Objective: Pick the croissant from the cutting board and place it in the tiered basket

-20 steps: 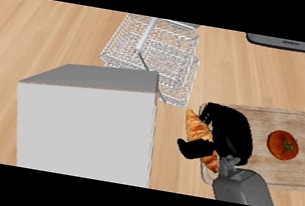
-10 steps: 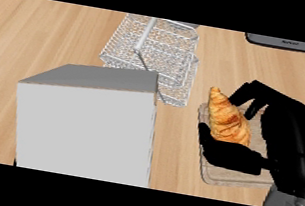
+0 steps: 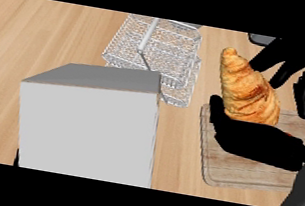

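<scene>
My right hand is shut on the golden croissant, thumb under its lower end and fingers curled behind its right side. The croissant stands nearly upright, lifted well above the wooden cutting board at the lower right. The wire tiered basket stands at the top middle, to the left of the croissant and apart from it. The hand and forearm hide much of the board. My left hand shows nowhere.
A large grey block fills the lower left, just in front of the basket and left of the board. A dark object peeks out at the top right edge behind the hand. Bare wooden counter stretches to the left.
The right hand closed on the croissant on the board and raised it up, closer to the view. The red item on the board is now hidden behind the hand.
</scene>
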Available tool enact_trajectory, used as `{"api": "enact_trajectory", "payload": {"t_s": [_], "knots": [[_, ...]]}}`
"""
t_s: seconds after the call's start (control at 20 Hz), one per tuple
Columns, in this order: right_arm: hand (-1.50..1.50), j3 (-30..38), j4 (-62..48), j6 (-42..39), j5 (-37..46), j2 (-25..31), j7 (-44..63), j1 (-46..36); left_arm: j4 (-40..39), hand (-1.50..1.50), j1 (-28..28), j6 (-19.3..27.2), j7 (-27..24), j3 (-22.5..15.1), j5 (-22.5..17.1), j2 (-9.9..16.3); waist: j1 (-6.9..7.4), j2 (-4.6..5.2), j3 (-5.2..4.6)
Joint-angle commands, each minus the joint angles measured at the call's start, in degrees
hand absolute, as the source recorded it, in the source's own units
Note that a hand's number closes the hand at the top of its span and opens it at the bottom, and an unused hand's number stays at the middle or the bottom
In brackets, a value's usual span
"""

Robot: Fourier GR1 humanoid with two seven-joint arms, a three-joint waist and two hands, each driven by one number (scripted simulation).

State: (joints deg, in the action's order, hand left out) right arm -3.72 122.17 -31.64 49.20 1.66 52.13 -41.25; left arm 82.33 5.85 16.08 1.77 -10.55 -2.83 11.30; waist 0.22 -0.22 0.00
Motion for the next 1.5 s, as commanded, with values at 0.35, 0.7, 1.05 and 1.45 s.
{"api": "enact_trajectory", "payload": {"t_s": [0.35, 0.7, 1.05, 1.45], "knots": [[1.5, 8.7, -24.9, 3.0, 0.9, -0.2, 3.7, -22.5, -7.5, 0.0, -5.1, 0.1, -2.0, 0.9, 1.6, -2.9, 0.26, 0.38, -0.09], [1.5, 3.9, -38.7, 15.4, 2.7, -1.6, -5.3, -19.9, -2.1, 0.0, -2.6, -0.4, -0.1, 1.2, 2.1, -1.9, 0.7, 0.33, -0.03], [1.5, -1.3, -53.5, 25.6, 2.4, -1.6, -10.4, -20.2, -3.3, 0.0, -3.5, -1.1, 0.3, 1.5, 2.6, -2.3, 1.23, 0.54, -0.04], [1.5, 2.9, -71.9, 34.9, 4.0, -1.7, -17.0, -23.9, -6.4, 0.0, -5.1, -3.5, -1.2, 3.5, 1.8, -1.7, 0.98, 0.68, -0.05]]}}
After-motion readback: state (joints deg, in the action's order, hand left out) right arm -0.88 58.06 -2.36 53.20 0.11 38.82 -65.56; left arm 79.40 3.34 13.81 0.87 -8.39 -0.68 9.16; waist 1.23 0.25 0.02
